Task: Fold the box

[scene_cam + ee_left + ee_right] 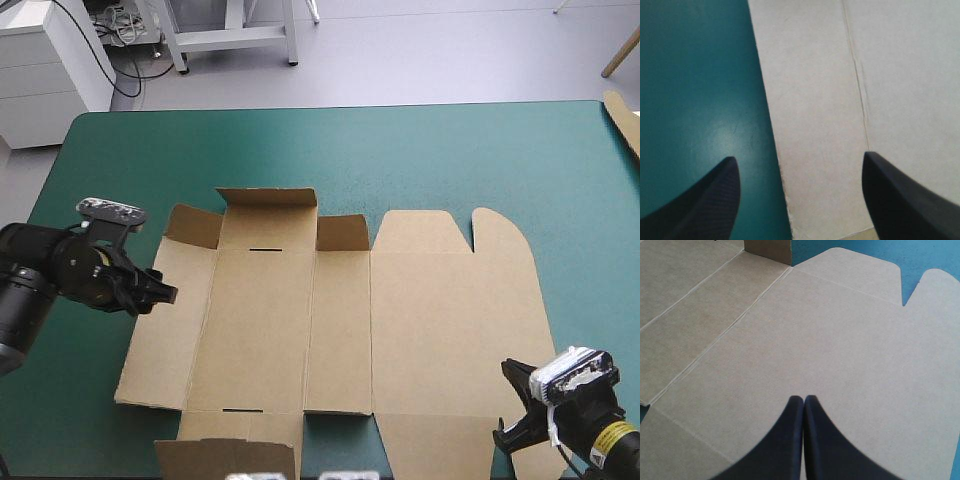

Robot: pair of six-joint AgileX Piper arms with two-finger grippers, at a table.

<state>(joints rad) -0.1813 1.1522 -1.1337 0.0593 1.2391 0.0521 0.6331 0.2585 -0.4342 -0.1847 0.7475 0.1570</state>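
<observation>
Left side: the left hand [160,292] is at the left edge of the box [340,320], with its black fingers standing well apart, holding nothing. In its own wrist view one finger [715,200] is over the teal-green cover of the surface [450,160] and the other is over brown board, with the box's left edge running between them. The hand is not in contact with the board. Centre: the box lies as a cut sheet spread on the middle of the surface, nearer the near edge, with its panels flat. The left wall panel, the slotted base panel and a narrower panel follow in order. The far flaps [268,200] at the left half stand raised from the sheet. Right of centre: the wide lid panel [450,330] lies flat, with two rounded tabs at its far edge. Right side: the right hand [804,400] is at the near right corner of the sheet, above the lid panel, with its fingers closed together in one point and no board between them. Far right: a separate strip of brown board [622,118] shows at the surface's right edge near the far corner, well apart from the box.
</observation>
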